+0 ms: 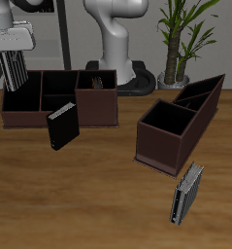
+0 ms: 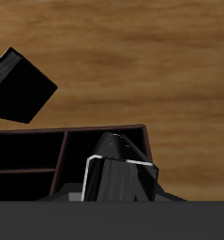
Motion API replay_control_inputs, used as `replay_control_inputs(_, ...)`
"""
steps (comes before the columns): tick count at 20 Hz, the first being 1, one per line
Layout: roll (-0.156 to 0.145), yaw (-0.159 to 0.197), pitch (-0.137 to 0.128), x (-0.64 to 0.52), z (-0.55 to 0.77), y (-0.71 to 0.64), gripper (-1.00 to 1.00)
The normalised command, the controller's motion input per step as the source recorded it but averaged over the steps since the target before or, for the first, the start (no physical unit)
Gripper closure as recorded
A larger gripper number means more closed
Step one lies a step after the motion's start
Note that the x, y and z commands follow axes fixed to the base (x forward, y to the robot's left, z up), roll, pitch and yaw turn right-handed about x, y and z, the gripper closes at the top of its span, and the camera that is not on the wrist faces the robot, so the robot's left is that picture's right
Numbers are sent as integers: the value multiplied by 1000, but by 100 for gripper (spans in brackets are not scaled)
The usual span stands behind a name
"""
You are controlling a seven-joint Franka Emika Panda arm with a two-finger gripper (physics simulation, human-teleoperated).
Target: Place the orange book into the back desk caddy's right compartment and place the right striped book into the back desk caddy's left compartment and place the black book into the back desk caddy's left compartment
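Exterior view: gripper [image 1: 13, 78] clamped on the right striped book [image 1: 14, 70], hanging upright over the end section of the back desk caddy [image 1: 59, 115]. Black book [image 1: 61, 126] standing just in front of the caddy on the desk [image 1: 88, 195]. Looks stiff and light, probably slick covers, so best pinched across the flat faces near the top edge.

Wrist view: striped book [image 2: 121, 169] above the caddy [image 2: 48, 155], black book [image 2: 20, 86] just outside.

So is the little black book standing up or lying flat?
Standing up. The black book is on its edge on the table, leaning slightly, just in front of the back desk caddy, not inside it.
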Motion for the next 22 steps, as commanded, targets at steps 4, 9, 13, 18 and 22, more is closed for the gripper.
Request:
replay_control_inputs(4,-3,45,5,-71,-149,27,100)
replay_control_inputs(9,-14,-16,33,-3,-169,-111,100)
replay_control_inputs(13,20,-6,33,-27,-211,-6,100)
replay_control_inputs(18,16,0,28,-26,-136,110,100)
replay_control_inputs(22,-2,-14,17,8,-65,12,100)
